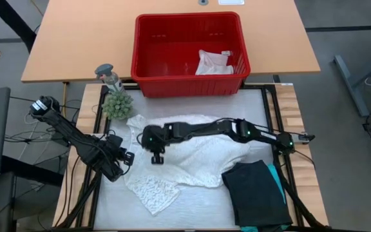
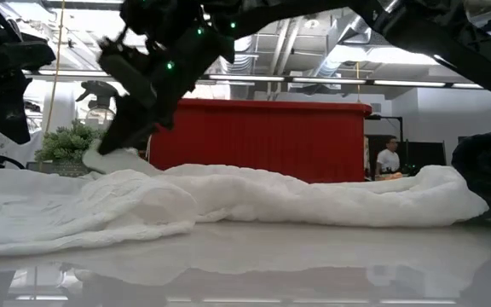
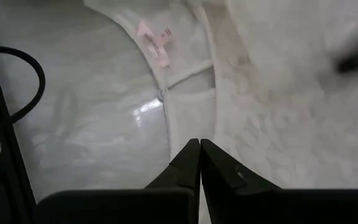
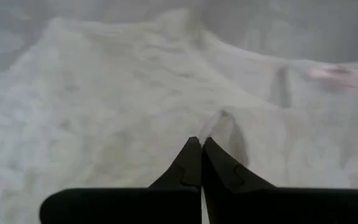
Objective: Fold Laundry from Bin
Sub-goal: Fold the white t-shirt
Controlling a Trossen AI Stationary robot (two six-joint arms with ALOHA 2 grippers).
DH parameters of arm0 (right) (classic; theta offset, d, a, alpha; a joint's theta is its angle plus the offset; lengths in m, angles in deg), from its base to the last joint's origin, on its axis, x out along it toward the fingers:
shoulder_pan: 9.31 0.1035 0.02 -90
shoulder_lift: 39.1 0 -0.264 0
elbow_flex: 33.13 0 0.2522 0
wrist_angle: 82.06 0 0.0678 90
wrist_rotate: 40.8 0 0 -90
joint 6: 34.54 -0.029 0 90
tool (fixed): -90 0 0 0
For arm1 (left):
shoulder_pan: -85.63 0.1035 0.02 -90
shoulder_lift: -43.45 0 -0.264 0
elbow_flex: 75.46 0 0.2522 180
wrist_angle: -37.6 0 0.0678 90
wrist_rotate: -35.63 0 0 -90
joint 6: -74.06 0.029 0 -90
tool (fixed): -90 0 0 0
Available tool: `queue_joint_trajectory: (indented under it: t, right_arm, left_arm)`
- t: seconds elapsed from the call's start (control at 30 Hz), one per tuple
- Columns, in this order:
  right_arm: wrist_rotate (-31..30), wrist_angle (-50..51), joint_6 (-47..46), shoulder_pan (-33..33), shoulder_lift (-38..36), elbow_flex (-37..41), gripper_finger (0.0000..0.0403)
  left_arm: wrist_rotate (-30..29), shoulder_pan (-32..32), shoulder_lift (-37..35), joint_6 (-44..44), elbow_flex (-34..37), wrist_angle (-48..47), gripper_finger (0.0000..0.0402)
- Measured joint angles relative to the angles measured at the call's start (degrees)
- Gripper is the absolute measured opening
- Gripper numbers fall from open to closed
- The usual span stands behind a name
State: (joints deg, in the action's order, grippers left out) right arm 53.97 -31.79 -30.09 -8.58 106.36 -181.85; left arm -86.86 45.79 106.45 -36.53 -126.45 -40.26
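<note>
The large white lacy top (image 1: 192, 158) lies spread over the middle of the table. My right gripper (image 1: 156, 156) reaches across it from the right and is shut on the cloth near the top's left part. My left gripper (image 1: 127, 156) is shut at the top's left edge, by the neckline with its pink label (image 3: 154, 43). The black garment (image 1: 256, 190) lies folded at the near right, with a teal edge (image 1: 279, 183) showing beside it. The red bin (image 1: 189, 80) stands at the far side, with the small white cloth (image 1: 214, 62) in its right end. My right gripper (image 4: 201, 140) pinches a small raised pucker of the lacy top (image 4: 224, 121) between its two fingertips, coming from above and slanting down. The cloth rises in a little peak (image 2: 109, 158) to the fingers; the remainder lies on the table. My left gripper (image 3: 199, 142) is over the top's hemmed edge (image 3: 169, 121); I cannot tell whether it touches the cloth.
A small green plant (image 1: 116, 103) and a spray bottle (image 1: 108, 72) stand at the far left of the table. A wooden table carries the bin. A person (image 2: 389, 158) sits far off in the room behind.
</note>
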Motion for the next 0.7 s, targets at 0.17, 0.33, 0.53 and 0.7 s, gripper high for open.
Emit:
queue_joint_trajectory:
  t: [0.17,0.33,0.53,0.7]
  right_arm:
    - [2.26,0.51,1.44,2.17,-0.38,0.00,0.0020]
    - [2.98,0.97,1.82,2.90,-0.42,0.01,0.0023]
    - [4.57,1.15,2.09,2.93,-0.42,0.02,0.0022]
    - [4.60,1.44,2.08,2.85,-0.42,0.02,0.0023]
  left_arm:
    - [-4.86,0.39,-0.02,-3.38,0.00,-2.04,0.0000]
    - [-9.75,2.74,-0.02,-3.51,0.00,-2.36,0.0000]
    - [-15.25,9.22,-0.02,2.25,0.00,-1.32,0.0000]
    - [-21.94,16.34,-0.04,7.86,0.00,3.28,0.0000]
